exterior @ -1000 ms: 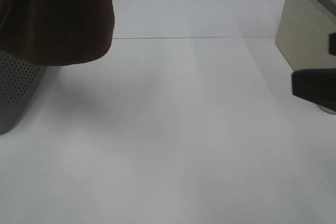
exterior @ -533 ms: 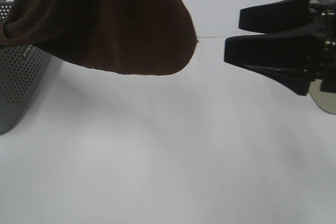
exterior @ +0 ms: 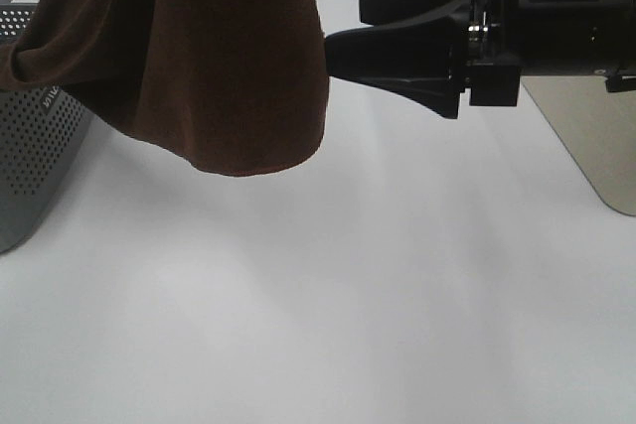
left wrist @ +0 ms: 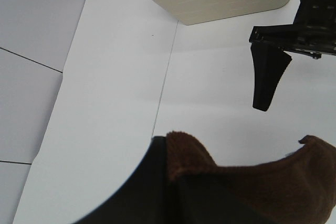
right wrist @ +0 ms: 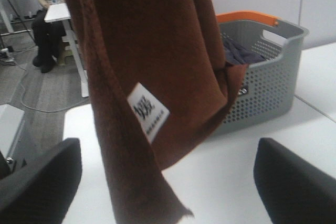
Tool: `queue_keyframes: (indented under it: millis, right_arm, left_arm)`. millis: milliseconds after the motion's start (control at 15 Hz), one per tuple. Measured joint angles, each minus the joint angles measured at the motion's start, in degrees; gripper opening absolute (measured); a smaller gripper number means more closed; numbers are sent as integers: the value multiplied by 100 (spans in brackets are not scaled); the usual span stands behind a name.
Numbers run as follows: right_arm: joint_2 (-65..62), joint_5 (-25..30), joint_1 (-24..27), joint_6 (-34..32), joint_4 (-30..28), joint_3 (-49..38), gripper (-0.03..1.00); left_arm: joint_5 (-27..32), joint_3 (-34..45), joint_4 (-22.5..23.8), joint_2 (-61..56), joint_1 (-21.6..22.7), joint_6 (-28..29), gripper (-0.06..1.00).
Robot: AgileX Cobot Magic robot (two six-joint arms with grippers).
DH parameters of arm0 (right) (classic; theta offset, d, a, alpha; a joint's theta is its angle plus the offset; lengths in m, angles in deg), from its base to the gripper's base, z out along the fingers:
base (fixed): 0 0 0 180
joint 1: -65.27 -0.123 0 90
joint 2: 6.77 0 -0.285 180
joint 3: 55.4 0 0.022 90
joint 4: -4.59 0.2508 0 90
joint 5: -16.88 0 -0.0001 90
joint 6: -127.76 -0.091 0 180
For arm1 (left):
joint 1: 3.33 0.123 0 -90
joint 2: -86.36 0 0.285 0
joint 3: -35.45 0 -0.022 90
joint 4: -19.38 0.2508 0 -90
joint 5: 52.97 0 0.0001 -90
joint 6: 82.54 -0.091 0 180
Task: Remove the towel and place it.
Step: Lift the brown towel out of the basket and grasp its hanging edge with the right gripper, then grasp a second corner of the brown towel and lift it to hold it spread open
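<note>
While the left gripper (left wrist: 173, 184) is clamping the towel (exterior: 199, 57) aloft by the basket (exterior: 30, 156), the right gripper (exterior: 346, 23) is gaping, seemingly to pinch its hem.

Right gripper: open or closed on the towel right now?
Open. The right gripper has its fingers wide apart in its wrist view, with the towel hanging between them.

High camera looks down on table (exterior: 298, 295), wrist cameras close, all share towel (exterior: 219, 57)

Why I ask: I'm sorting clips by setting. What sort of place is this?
Likely an office-like lab: white table, gray perforated basket, and a seated person at a desk behind.
</note>
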Motion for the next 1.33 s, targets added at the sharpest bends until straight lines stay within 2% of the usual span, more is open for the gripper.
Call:
queue_keyframes:
  millis: [133, 267, 533, 667, 800, 1000, 1133, 1267, 1333]
  right_arm:
    - [92, 527, 0, -29, -97, 80, 85]
    - [321, 768, -29, -34, -178, 149, 85]
    - [859, 367, -785, -74, -309, 384, 85]
    - [865, 212, -854, -155, -344, 384, 85]
    - [865, 178, -854, -304, -521, 401, 80]
    - [865, 63, -854, -533, -739, 401, 53]
    - [865, -92, -854, -642, -745, 401, 25]
    - [865, -103, -854, -710, -751, 401, 5]
    - [865, -103, -854, -745, -751, 401, 1]
  left_arm:
    - [0, 0, -6, 0, 0, -6, 0]
    - [-11, 0, -29, 0, 0, -6, 0]
    - [-97, 0, -29, 0, 0, -11, 0]
    - [-92, 0, -11, 0, 0, -11, 0]
    - [-40, 0, 92, 0, 0, 40, 0]
    - [-29, 0, 178, 0, 0, 57, 0]
    - [-29, 0, 178, 0, 0, 120, 0]
    - [-17, 0, 178, 0, 0, 183, 0]
    - [-6, 0, 178, 0, 0, 206, 0]
